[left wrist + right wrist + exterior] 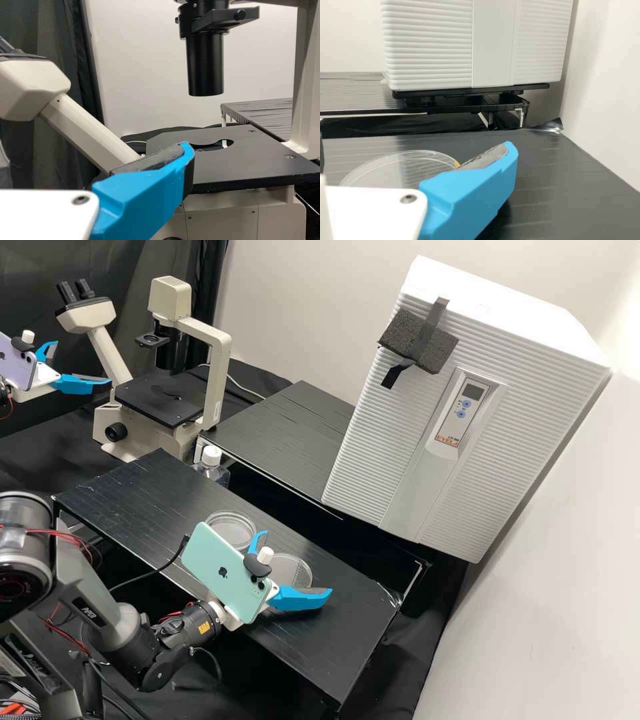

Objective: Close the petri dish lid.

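Observation:
In the high view, the right gripper (298, 561) is at the bench's middle, fingers apart, over or around a clear round dish piece (291, 568); contact cannot be told. Another clear round dish piece (231, 531) lies on the bench behind the phone on that arm. Which piece is the lid, I cannot tell. The right wrist view has the clear round piece (395, 167) partly behind a blue finger (475, 192) of the right gripper (415, 150). Away at the upper left, the left gripper (81, 363) stands open and empty; in its wrist view the left gripper (94, 152) faces the microscope.
A microscope (160, 397) stands at the back left, with a capped bottle (211, 467) at the bench's far edge. The large white ribbed unit (373, 440) is on a black platform behind. A black cable (150, 575) crosses the bench's near edge.

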You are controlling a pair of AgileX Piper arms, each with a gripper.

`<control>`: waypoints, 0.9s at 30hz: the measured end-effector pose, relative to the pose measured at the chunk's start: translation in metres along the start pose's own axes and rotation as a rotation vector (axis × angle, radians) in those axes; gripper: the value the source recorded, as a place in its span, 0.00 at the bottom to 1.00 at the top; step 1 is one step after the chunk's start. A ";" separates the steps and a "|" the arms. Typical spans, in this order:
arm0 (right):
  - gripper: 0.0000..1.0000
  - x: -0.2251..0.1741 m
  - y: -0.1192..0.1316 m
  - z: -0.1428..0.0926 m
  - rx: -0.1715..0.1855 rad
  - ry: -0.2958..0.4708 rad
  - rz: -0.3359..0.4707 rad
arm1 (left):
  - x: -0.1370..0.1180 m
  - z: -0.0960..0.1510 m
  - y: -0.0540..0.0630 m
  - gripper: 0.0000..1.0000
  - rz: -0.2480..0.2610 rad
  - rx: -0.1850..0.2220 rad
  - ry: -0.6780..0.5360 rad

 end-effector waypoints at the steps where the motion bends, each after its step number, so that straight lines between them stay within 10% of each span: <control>1: 1.00 0.000 0.000 0.000 0.000 0.000 0.000 | 0.000 0.000 0.000 1.00 0.000 0.000 0.000; 27: 1.00 -0.007 -0.002 -0.003 -0.060 0.056 -0.096 | 0.000 0.000 0.000 1.00 0.000 0.000 0.000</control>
